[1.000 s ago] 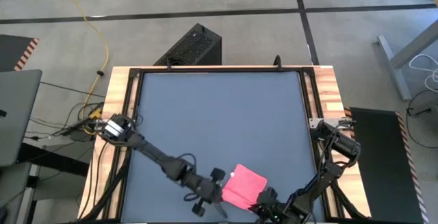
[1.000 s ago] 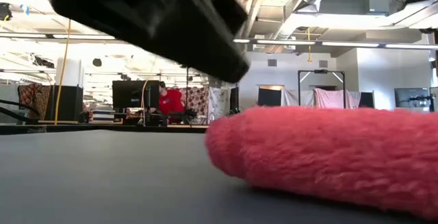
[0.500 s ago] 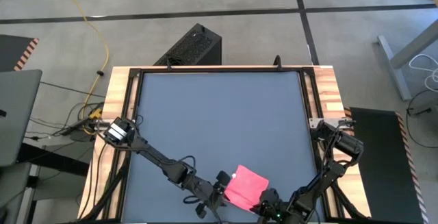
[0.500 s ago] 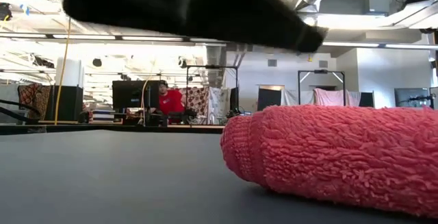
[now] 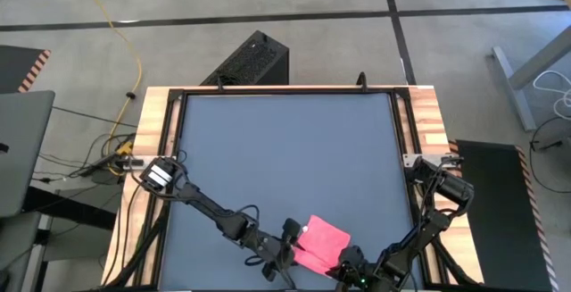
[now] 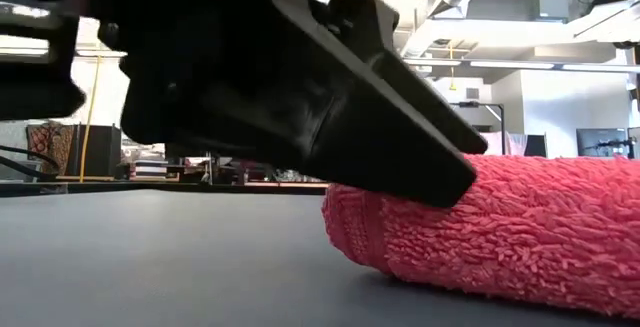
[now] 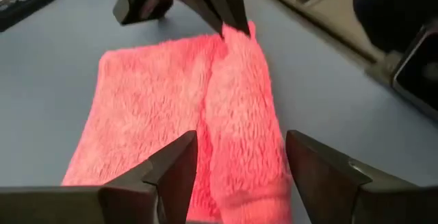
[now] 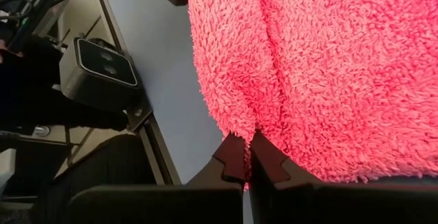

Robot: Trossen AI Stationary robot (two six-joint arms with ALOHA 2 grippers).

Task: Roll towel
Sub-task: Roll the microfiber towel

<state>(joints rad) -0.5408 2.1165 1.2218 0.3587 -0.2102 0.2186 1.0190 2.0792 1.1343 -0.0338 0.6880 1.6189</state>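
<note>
We have the towel [image 5: 318, 241] lying at the near edge of the desk [image 5: 285, 149], one long side already turned over into a thick roll. Our left tool [image 7: 236, 166] stands spread wide, its fingers straddling the end of that roll but not gripping it. Our right tool [image 8: 250, 157] is pressed together, pinching the towel's other end. To roll well from here, we judge both ends should turn together, the roll kept tight and pressed down on the desk so that the soft pile does not spring back open. No brand, label or writing can be read anywhere.
</note>
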